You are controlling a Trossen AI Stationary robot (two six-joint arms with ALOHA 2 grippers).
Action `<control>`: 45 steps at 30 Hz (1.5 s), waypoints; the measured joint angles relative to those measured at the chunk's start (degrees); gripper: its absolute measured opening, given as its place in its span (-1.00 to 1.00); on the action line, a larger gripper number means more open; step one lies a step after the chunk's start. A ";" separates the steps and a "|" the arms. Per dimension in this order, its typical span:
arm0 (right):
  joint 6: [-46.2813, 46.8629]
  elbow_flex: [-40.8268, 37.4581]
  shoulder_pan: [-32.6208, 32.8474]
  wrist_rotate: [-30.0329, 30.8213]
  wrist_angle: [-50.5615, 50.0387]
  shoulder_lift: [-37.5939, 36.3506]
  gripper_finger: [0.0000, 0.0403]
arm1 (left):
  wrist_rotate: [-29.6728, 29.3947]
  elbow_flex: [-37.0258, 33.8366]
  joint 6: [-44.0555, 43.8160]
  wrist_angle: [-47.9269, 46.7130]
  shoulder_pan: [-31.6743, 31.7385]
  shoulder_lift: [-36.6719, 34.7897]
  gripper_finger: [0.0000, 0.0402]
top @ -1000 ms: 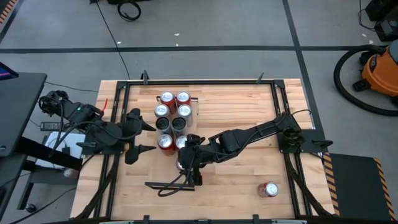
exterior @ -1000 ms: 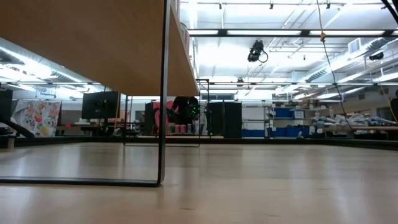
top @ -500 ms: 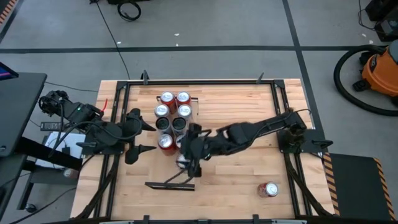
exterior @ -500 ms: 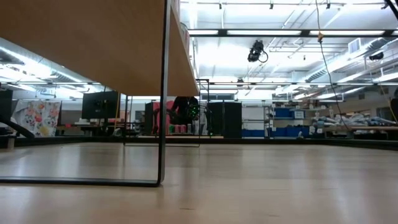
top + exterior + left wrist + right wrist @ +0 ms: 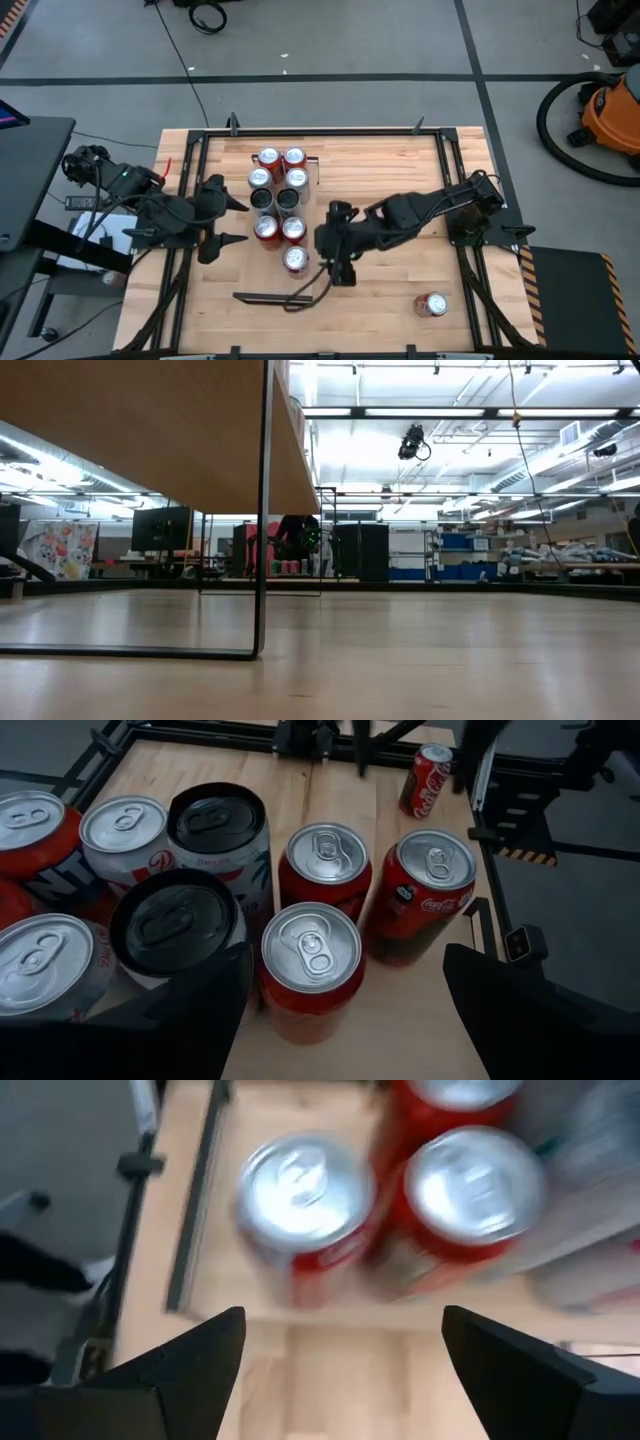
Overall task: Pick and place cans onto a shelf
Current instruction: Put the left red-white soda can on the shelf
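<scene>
I'm seeing nine cans (image 5: 275,195) standing on the shelf (image 5: 312,175); both hands gaping empty, one can (image 5: 431,305) standing near the desk's front-right corner

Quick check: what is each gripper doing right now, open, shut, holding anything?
Left gripper: open, empty, beside the cluster of red, silver and black drink cans.
Right gripper: open, empty, beside the nearest red can.

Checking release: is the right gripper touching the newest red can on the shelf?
Apart. The high view shows the right gripper drawn back from the red can, with bare shelf between them.
</scene>
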 joint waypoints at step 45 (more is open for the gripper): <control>-1.09 -25.39 -1.47 -3.19 39.29 0.29 -0.22 | 3.79 0.02 -5.91 -4.43 -0.07 -5.72 0.70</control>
